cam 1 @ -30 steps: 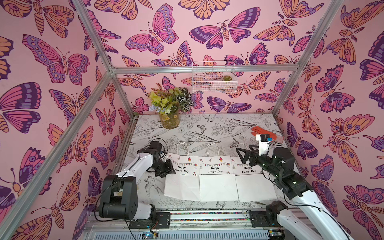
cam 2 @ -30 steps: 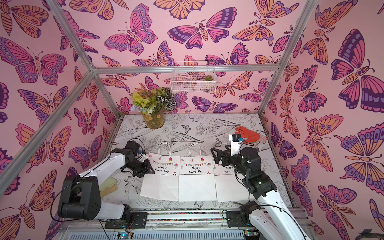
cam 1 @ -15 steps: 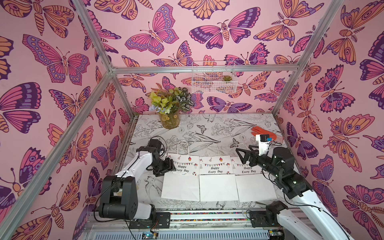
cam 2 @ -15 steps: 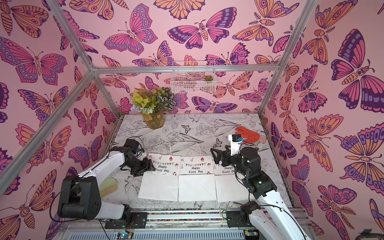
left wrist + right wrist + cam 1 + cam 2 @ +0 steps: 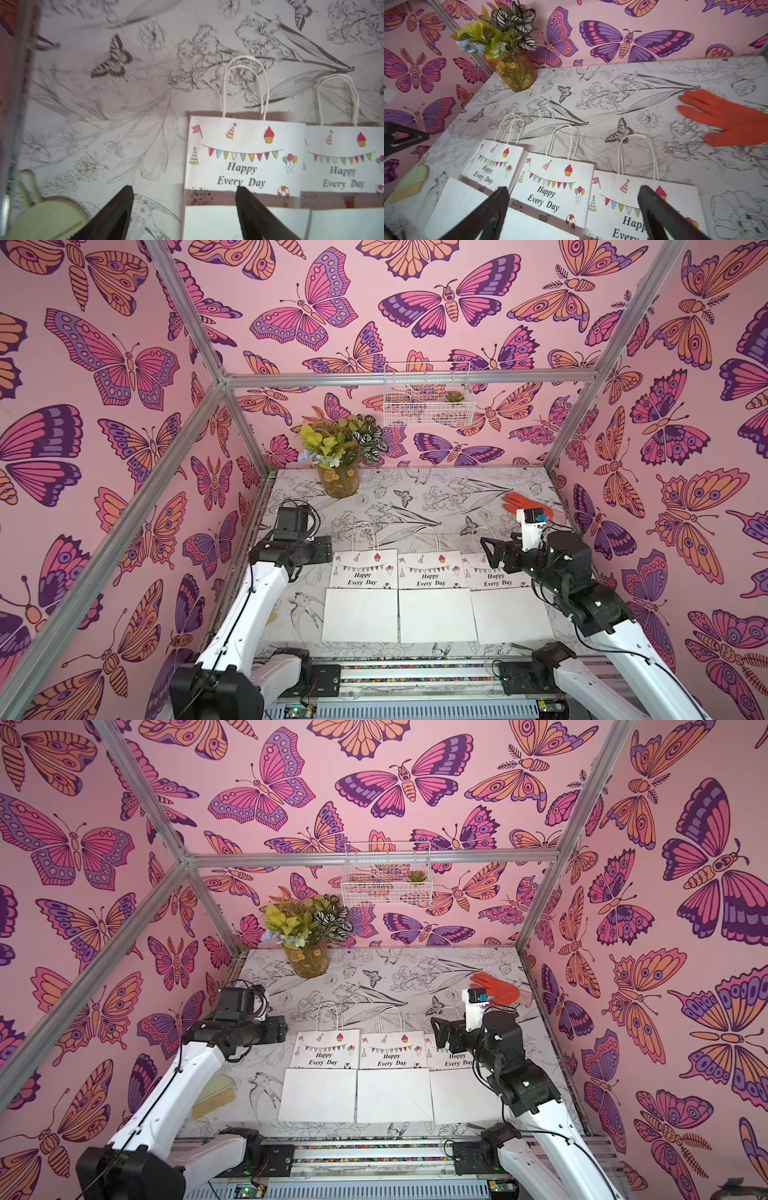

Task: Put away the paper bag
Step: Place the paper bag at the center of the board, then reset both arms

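Bags [image 5: 434,614] lie flat, three in a row, at the near side of the table [image 5: 415,497]
Left gripper [image 5: 184,190] is spread wide at the leftmost bag [image 5: 243,158] and its outer edge, right gripper [image 5: 573,188] hangs wide open over the rightmost bag [image 5: 612,207].

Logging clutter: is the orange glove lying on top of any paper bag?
No, the orange glove lies on the table, apart from all three paper bags.

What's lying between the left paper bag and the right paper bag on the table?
A third paper bag, lying flat, fills the gap between the left bag and the right bag, as both top views show.
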`<state>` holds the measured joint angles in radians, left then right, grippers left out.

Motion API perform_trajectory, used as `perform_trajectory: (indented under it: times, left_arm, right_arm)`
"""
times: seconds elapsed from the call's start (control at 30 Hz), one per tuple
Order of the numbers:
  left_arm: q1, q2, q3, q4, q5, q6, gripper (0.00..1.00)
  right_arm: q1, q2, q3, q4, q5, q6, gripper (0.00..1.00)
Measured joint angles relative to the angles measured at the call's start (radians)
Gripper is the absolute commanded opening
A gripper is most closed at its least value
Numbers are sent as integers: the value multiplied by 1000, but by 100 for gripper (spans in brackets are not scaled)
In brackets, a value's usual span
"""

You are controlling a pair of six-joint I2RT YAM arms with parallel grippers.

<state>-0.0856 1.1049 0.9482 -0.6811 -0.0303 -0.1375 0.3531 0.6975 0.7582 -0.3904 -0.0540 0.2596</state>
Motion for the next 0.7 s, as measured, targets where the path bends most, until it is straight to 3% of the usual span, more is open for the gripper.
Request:
perform_trajectory:
  times: [0.23,0.3,0.4,0.57,0.7]
  left_arm:
    - [-1,-21,-177,343,-221,159,87]
    - [0,-23,-267,472,-256,204,99]
    - [0,-24,-388,642,-282,236,99]
    - [0,13,-564,997,-311,214,100]
    - [-7,121,-713,1298,-297,166,100]
  right_arm:
    - [-24,55,-51,106,166,-143,99]
    - [-30,61,-116,188,195,-208,99]
    - [-51,62,-244,326,253,-287,99]
    - [-148,64,-420,543,303,-309,99]
    - [-220,131,-435,653,283,-305,99]
